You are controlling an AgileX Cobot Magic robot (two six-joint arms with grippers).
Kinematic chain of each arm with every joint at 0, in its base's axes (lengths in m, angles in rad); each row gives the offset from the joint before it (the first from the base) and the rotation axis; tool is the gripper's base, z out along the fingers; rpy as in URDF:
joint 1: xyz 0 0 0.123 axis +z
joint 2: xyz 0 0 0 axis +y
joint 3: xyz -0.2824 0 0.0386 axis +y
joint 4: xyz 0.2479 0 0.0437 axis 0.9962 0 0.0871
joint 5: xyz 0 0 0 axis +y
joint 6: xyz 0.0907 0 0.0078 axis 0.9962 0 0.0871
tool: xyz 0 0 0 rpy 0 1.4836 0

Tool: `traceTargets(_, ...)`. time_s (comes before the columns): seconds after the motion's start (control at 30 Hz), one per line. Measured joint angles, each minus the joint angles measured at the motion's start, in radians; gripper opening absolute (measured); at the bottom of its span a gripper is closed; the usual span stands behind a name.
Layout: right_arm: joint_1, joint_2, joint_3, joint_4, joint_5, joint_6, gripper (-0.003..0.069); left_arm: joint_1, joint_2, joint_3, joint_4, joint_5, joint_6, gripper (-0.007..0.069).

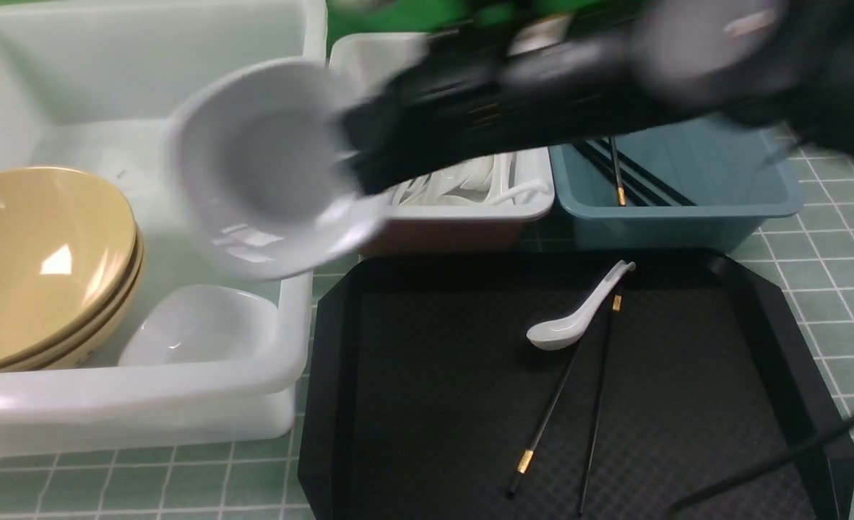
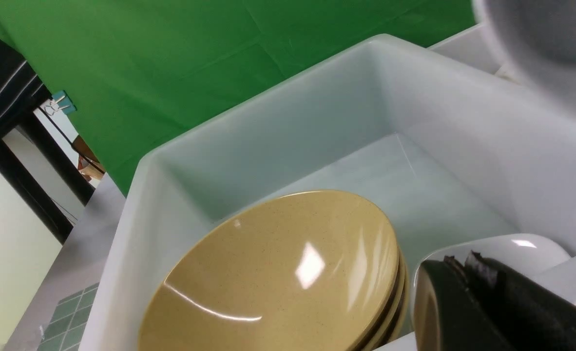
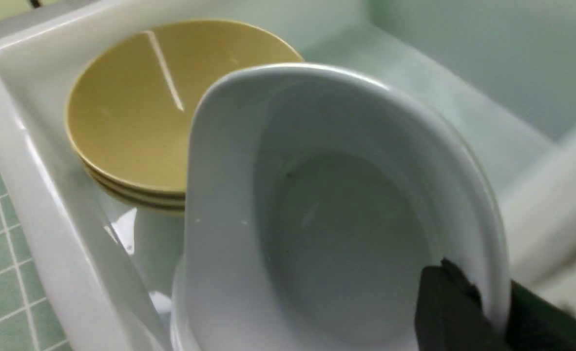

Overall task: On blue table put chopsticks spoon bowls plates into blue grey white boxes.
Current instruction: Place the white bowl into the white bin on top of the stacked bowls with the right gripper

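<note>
My right gripper [image 1: 358,166] [image 3: 492,312] is shut on the rim of a white plate [image 1: 268,173] [image 3: 317,219], holding it tilted above the large white box [image 1: 145,404]. Inside that box lie stacked tan bowls [image 1: 37,260] [image 2: 278,278] [image 3: 137,112] and another white plate [image 1: 196,325]. My left gripper [image 2: 463,261] is shut and empty, held back from that box; it is out of the front view. A white spoon [image 1: 579,314] and two black chopsticks [image 1: 557,404] lie on the black tray [image 1: 434,397].
The mid-sized white box [image 1: 470,209] holds white spoons. The blue-grey box [image 1: 673,209] holds chopsticks [image 1: 618,173]. Both stand behind the tray on the teal grid table [image 1: 831,253]. A black cable [image 1: 795,451] crosses the tray's near right corner.
</note>
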Motion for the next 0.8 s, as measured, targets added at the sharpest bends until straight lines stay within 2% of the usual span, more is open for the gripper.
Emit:
traceTargets(0.07,0.058,0.108,-0.056,0.004,-0.061,-0.111,0.0069,0.0,0.0,0.001,0.0,0.0,-0.001,0.0002)
traceTargets(0.27,0.077,0.296,-0.121,0.004,-0.057,-0.182,0.0106,0.0,0.0,0.002,0.0,0.0,-0.011,0.0002)
traceTargets(0.33,0.077,0.311,-0.126,0.011,-0.062,-0.169,0.0162,0.0,0.0,0.002,0.0,0.0,-0.015,0.0002)
traceTargets(0.47,0.073,0.292,-0.131,0.005,-0.035,-0.114,0.0347,0.0,0.0,0.003,0.0,0.0,-0.019,0.0002)
traceTargets(0.53,0.066,0.263,-0.131,-0.016,0.011,-0.107,0.0416,0.0,0.0,0.003,0.0,0.0,-0.019,0.0002)
traceTargets(0.6,0.045,0.19,-0.131,-0.087,0.123,-0.066,0.0489,0.0,0.0,0.003,0.0,0.0,-0.02,0.0002)
traceTargets(0.63,0.029,0.16,-0.131,-0.121,0.167,-0.023,0.0503,0.0,0.0,0.003,0.0,0.0,-0.022,0.0002)
traceTargets(0.7,-0.016,0.083,-0.132,-0.213,0.279,0.105,0.0517,0.0,0.0,0.003,0.0,0.0,-0.022,0.0002)
traceTargets(0.73,-0.022,0.076,-0.132,-0.221,0.29,0.119,0.0518,0.0,0.0,0.003,0.0,0.0,-0.022,0.0002)
traceTargets(0.8,-0.101,-0.002,-0.132,-0.275,0.412,0.27,0.0517,0.0,0.0,0.003,0.0,0.0,-0.023,0.0002)
